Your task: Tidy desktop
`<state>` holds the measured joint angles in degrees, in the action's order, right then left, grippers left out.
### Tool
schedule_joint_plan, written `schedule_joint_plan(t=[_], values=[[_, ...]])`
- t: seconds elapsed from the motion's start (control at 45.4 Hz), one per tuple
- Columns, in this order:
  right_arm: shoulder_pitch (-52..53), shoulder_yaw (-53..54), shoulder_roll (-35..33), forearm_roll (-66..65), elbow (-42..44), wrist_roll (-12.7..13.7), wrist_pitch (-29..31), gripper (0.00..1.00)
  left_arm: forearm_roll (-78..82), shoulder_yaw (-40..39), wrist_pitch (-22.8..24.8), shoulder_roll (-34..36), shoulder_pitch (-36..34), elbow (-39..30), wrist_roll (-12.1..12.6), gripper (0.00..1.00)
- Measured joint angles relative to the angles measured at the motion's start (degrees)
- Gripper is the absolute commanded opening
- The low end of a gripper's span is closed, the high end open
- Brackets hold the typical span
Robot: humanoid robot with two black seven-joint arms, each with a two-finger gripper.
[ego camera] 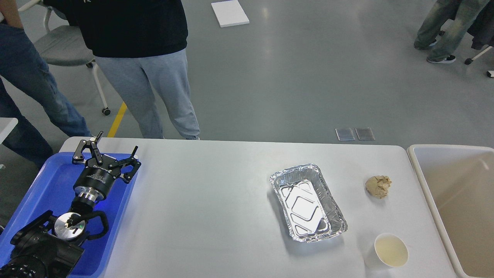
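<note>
While my left arm reaches in from the lower left, my left pincer (pixel 115 148) hangs over the far end of the one blue tray (pixel 42 185), and its two fingers are spread wide with nothing between them. My right arm and its pincer do not appear in this view, so I cannot say anything about them.

The desktop (pixel 200 208) is the big pale table that fills most of the lower part of the view. The tray lies at its left end, and one beige bin (pixel 424 181) stands just beside its right end.

On the desktop I count three loose things, all on the right half. One foil tray (pixel 307 202) lies a little tilted, open side up, and it looks empty. One crumpled ball of brown paper (pixel 378 186) lies to the right of it, apart from it and near the bin. One paper cup (pixel 391 250) stands upright near the front edge, below the paper ball.

Behind the table I see the legs of two people (pixel 154 85) at the left and one more person (pixel 444 31) far at the right. One white board (pixel 229 13) lies on the floor.
</note>
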<state>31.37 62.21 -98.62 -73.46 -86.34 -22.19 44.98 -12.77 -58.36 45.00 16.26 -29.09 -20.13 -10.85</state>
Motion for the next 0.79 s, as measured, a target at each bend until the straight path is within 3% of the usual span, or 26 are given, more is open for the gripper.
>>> schedule_joint_plan(t=[0.441, 0.793], values=[[0.68, 1.28, 3.17, -8.4, -2.12, 0.05, 0.02, 1.0, 0.03, 0.01, 0.0, 0.0, 0.0, 0.0, 0.1, 1.0], [3.17, -1.84, 16.41, -20.75, -1.67, 0.16, 0.03, 1.0, 0.03, 0.01, 0.0, 0.01, -0.01, 0.0, 0.03, 1.0]])
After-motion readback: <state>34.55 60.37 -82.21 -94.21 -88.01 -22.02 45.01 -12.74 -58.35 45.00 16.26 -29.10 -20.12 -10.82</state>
